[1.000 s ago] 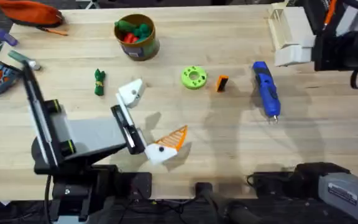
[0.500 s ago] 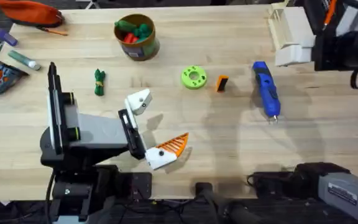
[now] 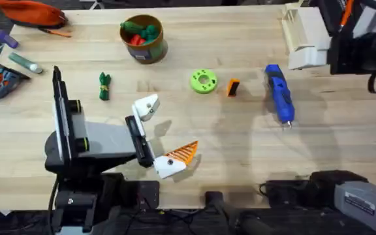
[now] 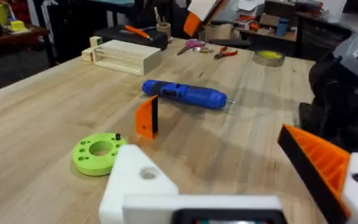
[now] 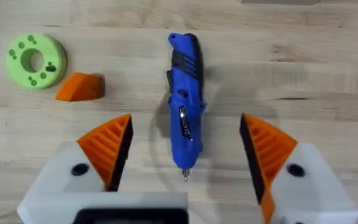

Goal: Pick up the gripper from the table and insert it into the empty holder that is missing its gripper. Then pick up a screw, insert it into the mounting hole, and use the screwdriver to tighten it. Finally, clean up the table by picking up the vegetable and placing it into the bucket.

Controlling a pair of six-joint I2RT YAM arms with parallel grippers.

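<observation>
Two fingers made up the left end effector, spread wide and empty: the empty holder on its far side, its orange-ribbed twin nearer. Over the last second that arm had swung slightly right, then settled. The orange fingertip lay untouched on the table, right of the green disc. The right end effector hung released above the screwdriver, so insertion likely hadn't begun.

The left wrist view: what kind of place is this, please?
Probably a workshop or robotics lab: a wooden workbench, hand tools and a tape roll on the bench behind, and a blue screwdriver.
</observation>
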